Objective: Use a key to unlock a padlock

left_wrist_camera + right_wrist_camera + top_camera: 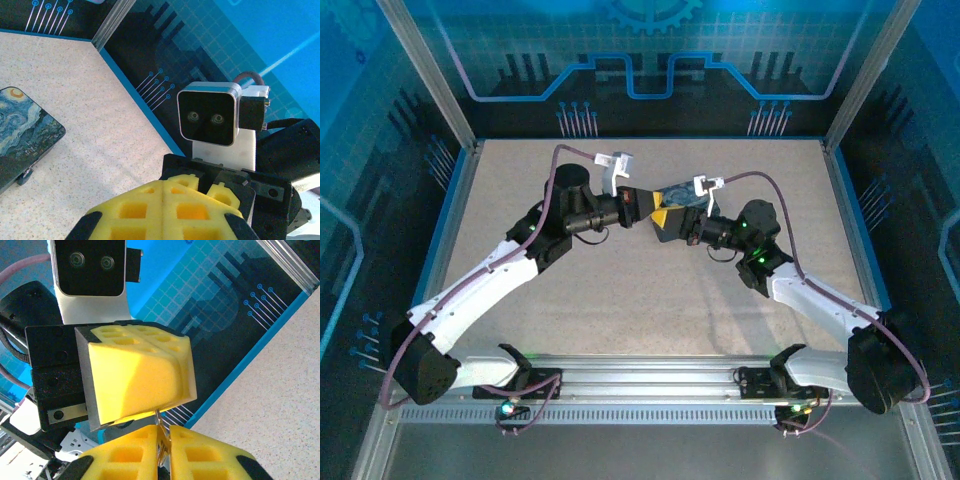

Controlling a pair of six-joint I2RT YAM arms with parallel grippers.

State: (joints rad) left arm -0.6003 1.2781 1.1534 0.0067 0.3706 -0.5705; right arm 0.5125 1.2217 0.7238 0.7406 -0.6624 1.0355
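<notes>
Both grippers meet above the middle of the table. My right gripper (672, 222) (164, 436) is part open around a thin silvery metal piece, the key (161, 432), whose tip sticks up from between the yellow pads. That tip is held between my left gripper's (642, 206) (164, 186) yellow pads (140, 375). The left pads are pressed together, with nothing showing between them in the left wrist view. The padlock is hidden.
A rectangular tin with a blue-and-yellow swirl painting (682, 191) (25, 132) lies on the speckled table just behind the grippers. A small dark nub (23, 176) sits at its near edge. Blue walls and metal posts ring the table (620, 300).
</notes>
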